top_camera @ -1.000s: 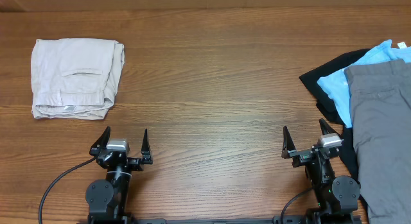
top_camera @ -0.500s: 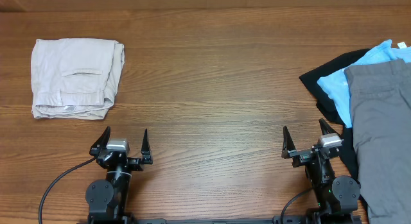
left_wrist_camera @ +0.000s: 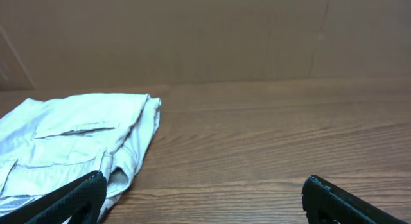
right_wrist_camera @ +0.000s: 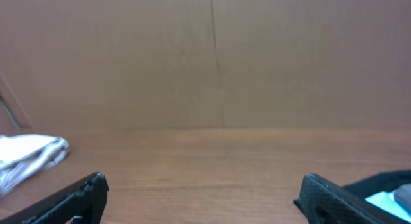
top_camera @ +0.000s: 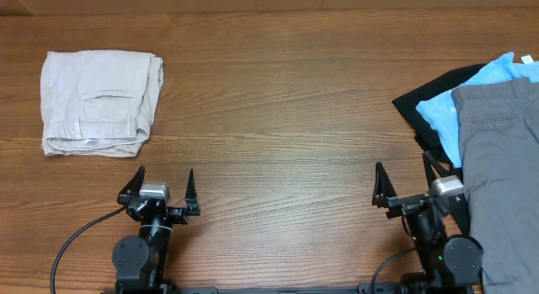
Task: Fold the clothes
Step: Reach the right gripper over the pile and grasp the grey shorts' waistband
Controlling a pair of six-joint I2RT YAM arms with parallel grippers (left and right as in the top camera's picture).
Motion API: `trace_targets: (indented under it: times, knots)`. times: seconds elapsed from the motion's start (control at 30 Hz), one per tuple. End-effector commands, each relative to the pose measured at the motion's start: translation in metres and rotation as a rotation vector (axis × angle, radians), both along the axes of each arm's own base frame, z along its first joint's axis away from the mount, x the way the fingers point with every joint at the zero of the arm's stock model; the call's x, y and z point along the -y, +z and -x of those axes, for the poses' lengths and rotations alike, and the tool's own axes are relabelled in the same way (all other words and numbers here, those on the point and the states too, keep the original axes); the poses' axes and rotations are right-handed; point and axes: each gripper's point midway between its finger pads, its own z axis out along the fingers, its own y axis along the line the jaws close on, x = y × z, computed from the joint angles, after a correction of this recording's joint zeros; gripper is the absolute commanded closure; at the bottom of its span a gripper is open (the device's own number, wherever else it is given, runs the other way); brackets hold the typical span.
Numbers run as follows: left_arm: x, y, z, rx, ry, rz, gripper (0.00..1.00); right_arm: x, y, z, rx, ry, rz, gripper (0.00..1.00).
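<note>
Grey shorts (top_camera: 504, 176) lie spread at the table's right edge, on top of a light-blue T-shirt (top_camera: 442, 115) and a black garment (top_camera: 425, 104). Folded beige shorts (top_camera: 99, 100) rest at the far left, also seen in the left wrist view (left_wrist_camera: 70, 144). My left gripper (top_camera: 163, 179) (left_wrist_camera: 202, 185) stands open near the front edge, just below the beige shorts, holding nothing. My right gripper (top_camera: 402, 176) (right_wrist_camera: 204, 185) is open and empty, its right finger close to the black garment's edge (right_wrist_camera: 385, 182).
The wooden table (top_camera: 278, 117) stretches between the two piles. A brown wall (right_wrist_camera: 212, 57) rises behind the table's far edge. Both arm bases and a cable (top_camera: 72, 243) sit at the front edge.
My right gripper has shifted slightly to the right, toward the clothes pile. The left gripper and the garments have not moved.
</note>
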Motion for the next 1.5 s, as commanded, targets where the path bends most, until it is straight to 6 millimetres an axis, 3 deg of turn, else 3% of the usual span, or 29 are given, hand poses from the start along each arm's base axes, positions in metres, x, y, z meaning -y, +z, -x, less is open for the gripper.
trace_targets:
  times: [0.0,0.17,0.3,0.43,0.57,0.67,0.8,0.97,1.03,1.23,1.47]
  knots:
    - [0.0,-0.002,0.0,0.006,0.003,-0.02,0.0,0.001,0.065,0.02,0.083,0.006,-0.065,0.0]
    - [0.0,-0.002,0.0,0.006,0.003,-0.02,0.0,0.005,0.125,0.038,0.068,-0.013,-0.067,0.0]
    - [0.0,-0.002,0.0,0.006,0.003,-0.02,0.0,0.015,0.163,0.04,-0.006,-0.068,-0.061,0.0]
    - [0.0,-0.002,0.0,0.006,0.003,-0.02,0.0,0.024,0.186,0.024,-0.153,-0.132,-0.043,0.0]
    - [0.0,-0.002,0.0,0.006,0.003,-0.02,0.0,0.037,0.187,-0.009,-0.36,-0.218,0.049,0.0]
    - [0.0,-0.002,0.0,0.006,0.003,-0.02,0.0,0.047,0.174,-0.04,-0.526,-0.27,0.155,0.0]
    - [0.0,-0.002,0.0,0.006,0.003,-0.02,0.0,0.081,0.146,-0.087,-0.755,-0.409,0.212,0.0]
    - [0.0,-0.002,0.0,0.006,0.003,-0.02,0.0,0.119,0.088,-0.15,-0.931,-0.487,0.209,0.0]
    - [0.0,-0.002,0.0,0.006,0.003,-0.02,0.0,0.128,0.063,-0.165,-0.99,-0.497,0.211,0.0]
    - [0.0,-0.002,0.0,0.006,0.003,-0.02,0.0,0.159,0.004,-0.182,-1.145,-0.487,0.318,0.01]
    - [0.0,-0.002,0.0,0.005,0.003,-0.019,0.0,0.214,-0.037,-0.189,-1.211,-0.57,0.26,0.14]
